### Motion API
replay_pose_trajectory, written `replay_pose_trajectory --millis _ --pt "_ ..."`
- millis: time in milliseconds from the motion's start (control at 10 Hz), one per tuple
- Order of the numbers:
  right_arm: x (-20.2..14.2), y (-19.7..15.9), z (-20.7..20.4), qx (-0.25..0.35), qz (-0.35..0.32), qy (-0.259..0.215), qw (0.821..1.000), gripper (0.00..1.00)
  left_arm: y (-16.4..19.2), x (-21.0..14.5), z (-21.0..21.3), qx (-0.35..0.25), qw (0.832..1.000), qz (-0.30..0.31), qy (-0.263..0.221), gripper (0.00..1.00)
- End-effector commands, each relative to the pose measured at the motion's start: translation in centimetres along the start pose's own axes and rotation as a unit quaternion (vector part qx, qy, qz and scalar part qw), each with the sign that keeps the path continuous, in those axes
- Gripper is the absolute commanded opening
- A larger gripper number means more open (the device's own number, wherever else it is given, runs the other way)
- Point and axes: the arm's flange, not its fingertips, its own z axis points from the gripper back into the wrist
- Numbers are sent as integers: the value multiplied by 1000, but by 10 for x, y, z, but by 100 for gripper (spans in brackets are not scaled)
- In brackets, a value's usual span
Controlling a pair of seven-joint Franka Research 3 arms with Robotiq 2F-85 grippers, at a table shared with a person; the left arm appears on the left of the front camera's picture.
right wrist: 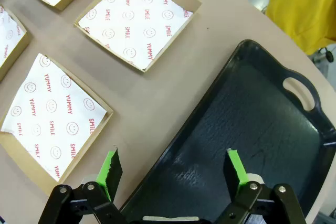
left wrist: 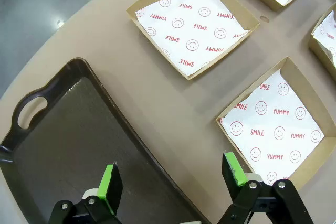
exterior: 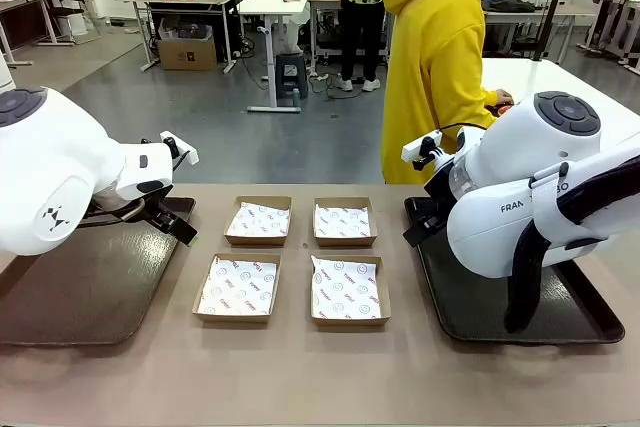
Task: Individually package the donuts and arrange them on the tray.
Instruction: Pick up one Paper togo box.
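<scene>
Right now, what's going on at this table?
Nothing is being handled yet. The left fingers hang open over the inner edge of the left tray, and the right fingers hang open over the inner edge of the right tray. Four boxes sit between the trays in a two-by-two block, holding just printed paper. A person in a yellow hoodie stands at the far side.
</scene>
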Motion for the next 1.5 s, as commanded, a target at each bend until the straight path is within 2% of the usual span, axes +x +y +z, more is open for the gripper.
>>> replay_pose_trajectory --millis 0,300,400,600,700,800,1000,1200,1300,1400 --pt "0 0 0 0 0 0 1000 100 0 0 0 0 1000 0 0 100" --pt "0 0 0 0 0 0 1000 100 0 0 0 0 1000 0 0 100" --pt "-14 16 23 -14 10 12 1000 100 -10 -18 19 -6 999 -36 -13 100" --pt "-47 46 83 12 7 38 999 100 -25 -56 67 10 997 -74 -14 100" --pt "-65 52 109 -6 -2 55 998 100 -22 -73 84 52 996 -74 10 100" --pt "-80 55 134 1 -20 78 997 100 -17 -83 101 70 994 -81 20 100" --pt "-111 67 171 6 -49 130 990 100 -22 -107 128 71 994 -70 42 100" --pt "-134 66 177 21 -70 152 986 100 -36 -124 144 31 996 -65 47 100" --pt "-138 60 170 29 -81 150 985 100 -40 -127 145 4 997 -59 46 100" --pt "-139 52 160 24 -74 152 985 100 -45 -129 143 3 997 -62 41 100"
